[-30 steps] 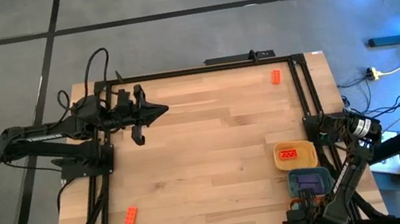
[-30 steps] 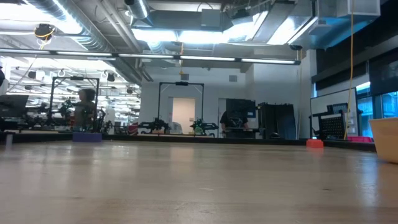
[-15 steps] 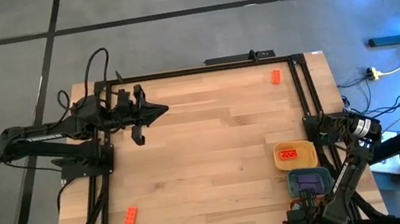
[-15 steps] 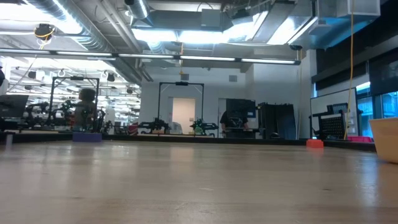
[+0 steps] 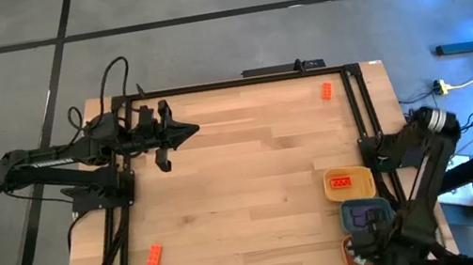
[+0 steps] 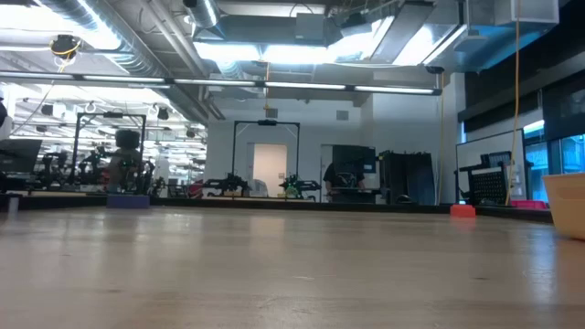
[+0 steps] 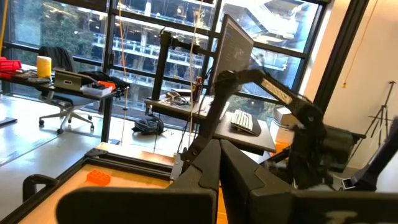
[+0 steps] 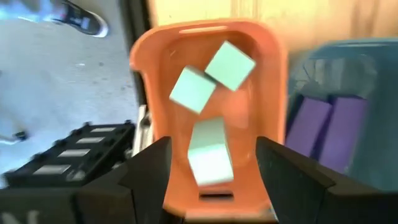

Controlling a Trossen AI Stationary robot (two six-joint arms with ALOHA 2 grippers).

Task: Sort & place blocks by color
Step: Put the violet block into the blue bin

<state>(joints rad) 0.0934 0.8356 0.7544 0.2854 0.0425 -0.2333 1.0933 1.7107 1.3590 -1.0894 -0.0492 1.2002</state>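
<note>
- i see three pale teal-green blocks (image 8: 210, 152) in the orange tray (image 8: 155, 93), cube-like and tumbled at different angles; one lies nearest my right wrist camera, the other two sit deeper in, just beside each other.
- two purple blocks (image 8: 329, 127) lie side by side in the blue-grey tray (image 8: 367, 56), which sits just beside the orange one.
- from above, one orange-red block rests in the yellow tray (image 5: 331, 195) near the tabletop's right edge.
- one orange-red block (image 5: 326, 91) sits loose on the tabletop (image 5: 255, 187) by the far right corner; another orange-red block (image 5: 153, 255) sits loose near the near left corner, well apart from the trays.
- the right gripper (image 8: 211, 163) hangs over the orange tray at the near right corner; its fingers (image 8: 146, 171) stand wide apart and hold nothing, with the nearest teal-green block showing between them below.
- the left gripper (image 5: 187, 134) waits above the far left part of the tabletop; its fingers (image 7: 202, 171) are pressed together with nothing in them.
- the low view shows only bare tabletop, a purple block at the far left, the far orange-red block and a tray rim at the right edge.
</note>
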